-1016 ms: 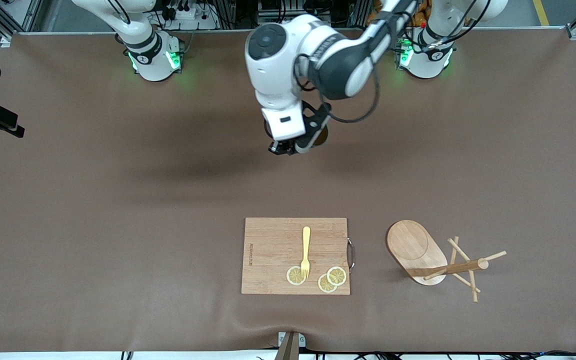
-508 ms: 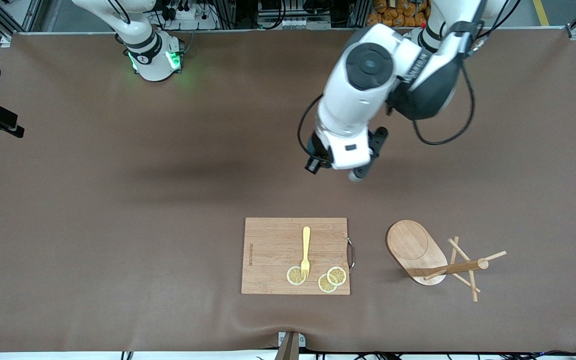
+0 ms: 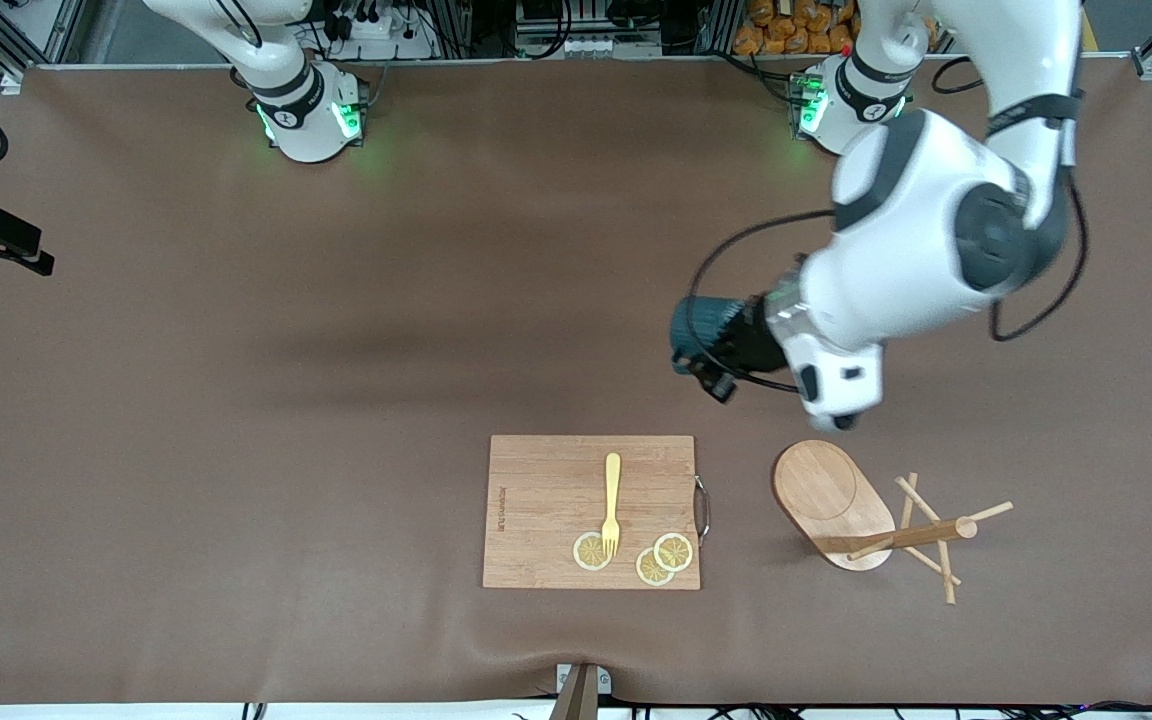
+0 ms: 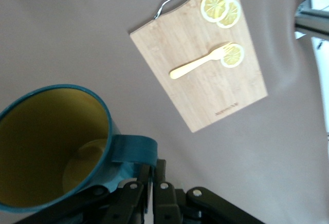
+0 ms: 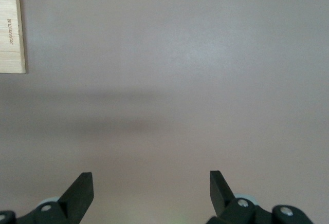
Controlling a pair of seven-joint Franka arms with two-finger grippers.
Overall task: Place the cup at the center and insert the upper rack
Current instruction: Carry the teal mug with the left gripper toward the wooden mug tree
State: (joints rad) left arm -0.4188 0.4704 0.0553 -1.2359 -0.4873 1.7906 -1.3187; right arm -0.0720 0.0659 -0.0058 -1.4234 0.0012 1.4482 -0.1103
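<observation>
My left gripper hangs in the air over bare tablecloth, shut on the handle of the dark teal cup. In the left wrist view the cup shows its yellowish inside, and the left gripper pinches its small handle. The upper rack, a wooden mug tree, stands upright on its base toward the left arm's end of the table, its post and pegs up off the cloth. My right gripper stands open over bare cloth with nothing between its fingers; that arm waits.
A rectangular wooden cutting board with a metal handle lies beside the rack, nearer the front camera than the cup. On it are a yellow fork and lemon slices. The board's corner shows in the right wrist view.
The left arm has swung with the cup from over the table's middle toward its own end, and now hangs high over bare cloth. The right arm has not moved.
</observation>
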